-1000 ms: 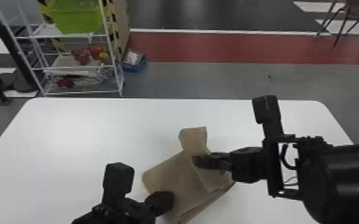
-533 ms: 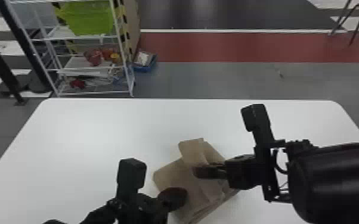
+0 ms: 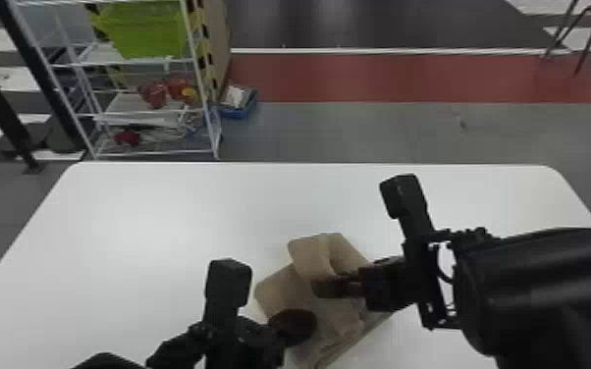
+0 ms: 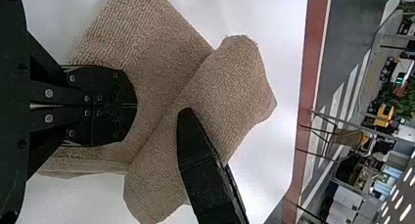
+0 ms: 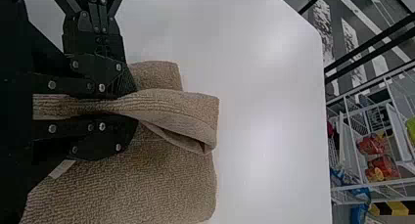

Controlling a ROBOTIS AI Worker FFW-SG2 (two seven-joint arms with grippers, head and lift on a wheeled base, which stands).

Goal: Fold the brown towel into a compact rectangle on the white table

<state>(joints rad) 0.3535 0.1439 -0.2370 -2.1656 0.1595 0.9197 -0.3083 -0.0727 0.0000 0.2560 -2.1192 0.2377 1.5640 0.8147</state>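
Right gripper (image 5: 134, 106), black and flat-fingered, has a doubled fold of cloth pinched between its fingers! The left gripper (image 4: 136, 105), its black twin, has its fingers together, narrow, nothing to be seen between them, tips resting on the cloth.

And here's the prize: the brown ribbed terry towel (image 4: 161, 48), askew near the middle of the robot's side of the table, a long flap lying across its wider body. Why this hold? My read: the left is the anchor, keeping the lower layers from skidding, while the right has the flap, ready to be laid down. The stack looks partly folded, though how many layers lie beneath is hard to swear to. No neat rectangle yet; that flap needs flattening and squaring, and a hasty release could leave it puckered.

Under it all, the smooth white table (image 3: 137, 221), a broad flat stage for folding. Out beyond, a white wire rack (image 3: 122, 103) carries a lime-green plastic bin (image 3: 149, 29) up high, contents anyone's guess, with shiny red items (image 3: 154, 94) on the shelf below. Beside it on the floor, a shallow blue box (image 3: 234, 115) holds something whitish (image 3: 234, 95), too small to call!
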